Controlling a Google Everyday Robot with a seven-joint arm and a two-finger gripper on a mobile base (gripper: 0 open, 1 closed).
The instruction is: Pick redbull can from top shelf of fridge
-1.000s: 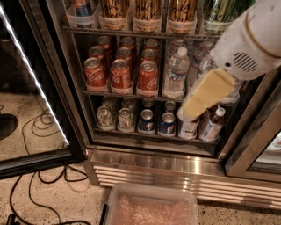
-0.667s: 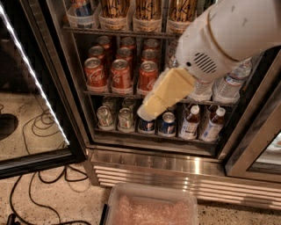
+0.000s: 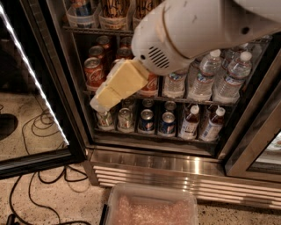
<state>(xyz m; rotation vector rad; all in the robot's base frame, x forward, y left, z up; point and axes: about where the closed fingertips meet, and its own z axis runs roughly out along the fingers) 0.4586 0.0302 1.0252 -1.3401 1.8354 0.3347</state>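
The pale yellow tool (image 3: 100, 102) of the white robot arm (image 3: 197, 30) is found above and left of centre, before the middle rack, its tip overlapping the red cola cans (image 3: 93, 70); a second ago it was placed further right, before the clear water bottles (image 3: 206, 74), so a leftward sweep across the open stainless steel drinks fridge (image 3: 175, 160) is recorded. Whether the tool is wide or narrow cannot be told; nothing is seen to be held. The slim blue-and-silver redbull can (image 3: 82, 8) is located at the upper left edge of view, standing in a clear tub on the grey metal wire top surface (image 3: 99, 30), untouched and well above the tool. The pick is judged to be at the approach stage: sideways alignment has been largely gained, and a lift toward the can is yet required
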